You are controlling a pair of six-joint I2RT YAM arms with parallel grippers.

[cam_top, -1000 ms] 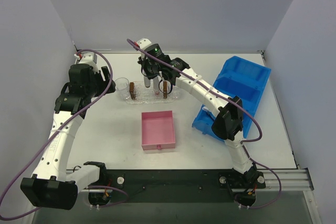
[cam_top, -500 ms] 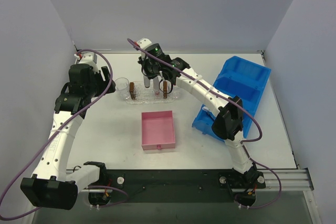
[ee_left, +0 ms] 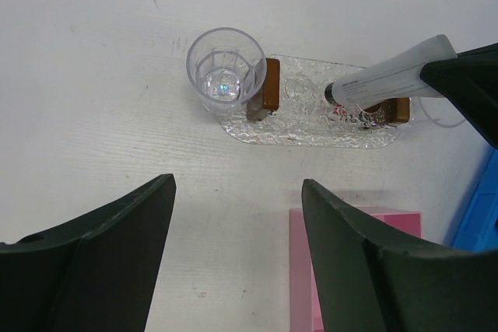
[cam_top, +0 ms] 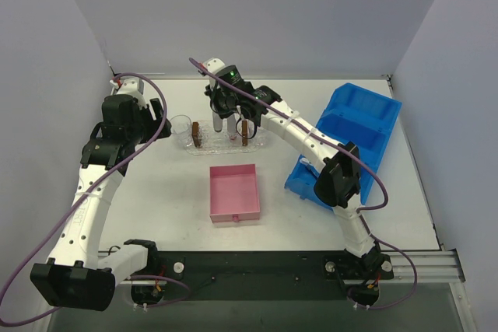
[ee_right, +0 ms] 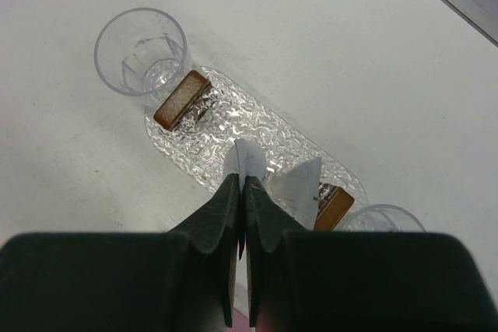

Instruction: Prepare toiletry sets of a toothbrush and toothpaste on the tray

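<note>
1. Tray, a long oval of clear, bumpy plastic (ee_left: 299, 126), lies toward the far side of the white table (cam_top: 171, 192). Two small brown upright blocks (ee_left: 268, 91) stand on it and a clear plastic cup (ee_left: 224, 75) sits at its left end. It looks light and rigid, so a nudge could slide it.
2. Left pincer (ee_left: 237, 192) hangs off the left end of the tray, jaws spread wide, nothing between them, touching nothing.
3. Right pincer (ee_right: 240, 186) is over the tray's right half, jaws pressed tight together on the flat crimped end of a tube.
4. Toothpaste, a small flat silver-grey wedge tube (ee_left: 389, 77), tilts down from that grip with its dark cap between the two blocks. Whether the cap touches the tray, I can't tell. My read is that it's featherlight, soft-walled and slick-skinned. The stiff crimp is the place to pinch; squeeze the belly and it may dent or slip.
</note>
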